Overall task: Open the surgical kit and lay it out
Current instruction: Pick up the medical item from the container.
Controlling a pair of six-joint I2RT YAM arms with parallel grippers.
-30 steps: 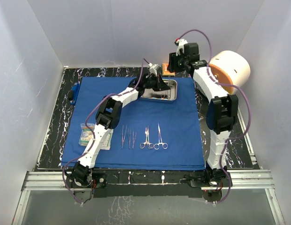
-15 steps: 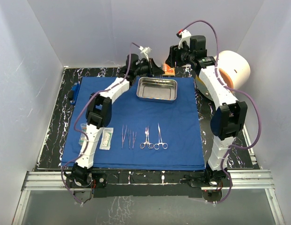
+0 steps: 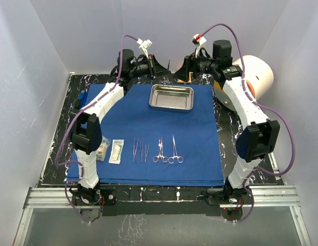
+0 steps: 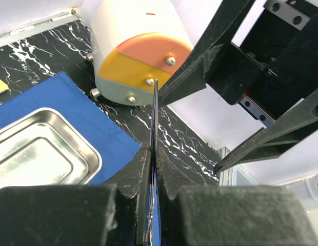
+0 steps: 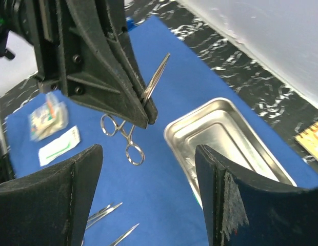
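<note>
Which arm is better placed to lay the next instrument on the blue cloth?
Left: the left gripper is shut on a slender steel instrument raised over the far edge of the blue cloth; the right gripper is open and empty.

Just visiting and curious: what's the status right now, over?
Left tool shut on slender steel instrument, aloft beyond tray. Right tool open, empty, close alongside. Cloth spread; forceps, clamps, packets laid out.

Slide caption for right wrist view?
Left fingers pinch a slender steel instrument aloft between open right fingers; rectangular steel tray on royal-blue cloth below.
</note>
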